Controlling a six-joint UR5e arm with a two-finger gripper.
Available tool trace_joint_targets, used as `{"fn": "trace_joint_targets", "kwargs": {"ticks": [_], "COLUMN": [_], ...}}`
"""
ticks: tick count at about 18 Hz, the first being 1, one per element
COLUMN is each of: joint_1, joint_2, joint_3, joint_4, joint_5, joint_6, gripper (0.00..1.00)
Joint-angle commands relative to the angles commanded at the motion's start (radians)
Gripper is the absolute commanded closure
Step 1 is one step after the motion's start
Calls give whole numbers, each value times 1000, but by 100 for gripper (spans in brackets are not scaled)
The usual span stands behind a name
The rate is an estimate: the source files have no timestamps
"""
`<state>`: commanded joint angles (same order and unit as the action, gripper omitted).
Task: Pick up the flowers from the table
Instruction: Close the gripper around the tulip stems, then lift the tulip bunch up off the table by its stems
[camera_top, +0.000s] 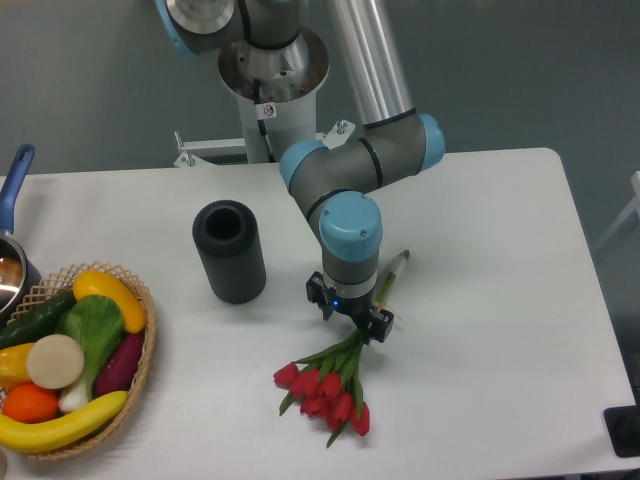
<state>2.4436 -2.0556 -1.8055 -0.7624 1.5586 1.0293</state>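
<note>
The flowers (328, 392), a small bunch of red tulips with green stems and leaves, lie on the white table (500, 230). Their buds point to the front and the stems run up and right, with the stem ends showing near the middle of the table. My gripper (349, 312) points straight down over the middle of the stems. Its two black fingers (316, 297) stand apart on either side of the stems, so it looks open. The wrist hides the stems directly under it, and I cannot tell whether the fingers touch them.
A black cylindrical vase (230, 251) stands upright left of the gripper. A wicker basket (140, 385) of toy produce sits at the front left. A pot with a blue handle (18, 170) is at the left edge. The arm's base (272, 90) is behind the table.
</note>
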Motion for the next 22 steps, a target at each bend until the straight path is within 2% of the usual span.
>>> {"fn": "trace_joint_targets", "kwargs": {"ticks": [5, 10, 13, 15, 16, 19, 21, 22], "joint_1": [5, 34, 52, 54, 52, 64, 64, 63], "joint_2": [18, 112, 121, 121, 123, 129, 127, 126], "joint_3": [9, 15, 24, 55, 72, 145, 201, 218], "joint_4": [-5, -26, -26, -32, -53, -185, -253, -268], "joint_5": [-6, 1, 1, 3, 3, 3, 1, 1], "joint_6": [-6, -9, -11, -11, -11, -6, -2, 0], "gripper": [100, 100, 100, 100, 100, 100, 100, 100]}}
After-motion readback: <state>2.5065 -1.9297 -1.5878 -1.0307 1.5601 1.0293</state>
